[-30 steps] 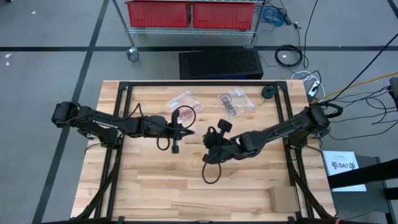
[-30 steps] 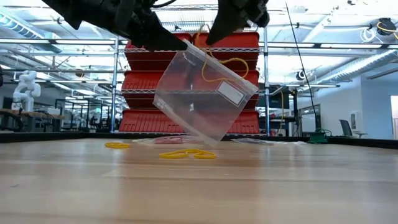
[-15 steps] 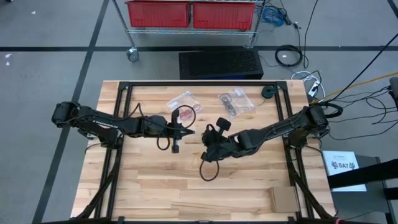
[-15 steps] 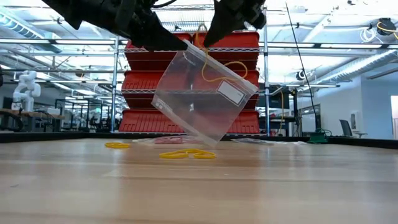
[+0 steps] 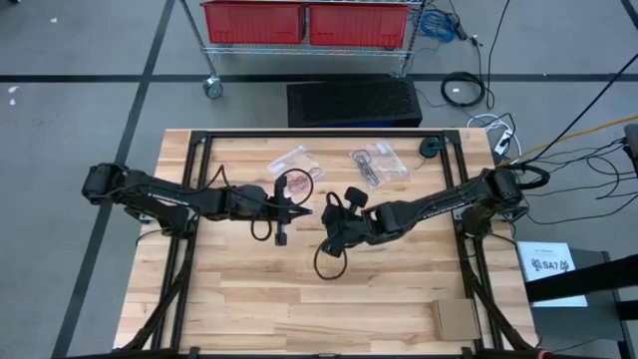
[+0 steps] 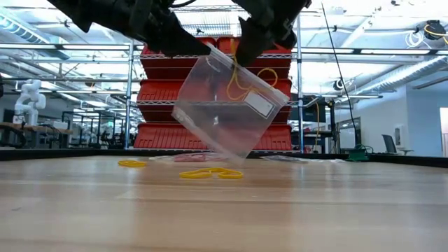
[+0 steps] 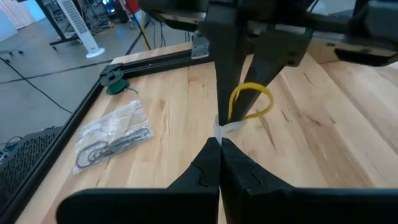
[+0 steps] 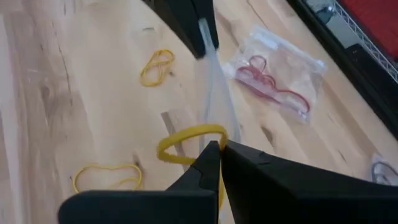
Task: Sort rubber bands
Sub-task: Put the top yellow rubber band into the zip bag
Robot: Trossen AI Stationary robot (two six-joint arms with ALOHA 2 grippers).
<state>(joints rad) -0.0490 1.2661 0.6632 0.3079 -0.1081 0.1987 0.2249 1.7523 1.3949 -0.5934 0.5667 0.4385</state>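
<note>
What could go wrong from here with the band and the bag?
The left tool pinches only one lip of the hanging clear bag, so the mouth may not be open wide enough. The right tool, shut on a yellow rubber band, sits right at that lip; the floppy loop could catch on the edge and fall outside. A push from the right tool might also tug the bag out of the left tool's thin grip.
</note>
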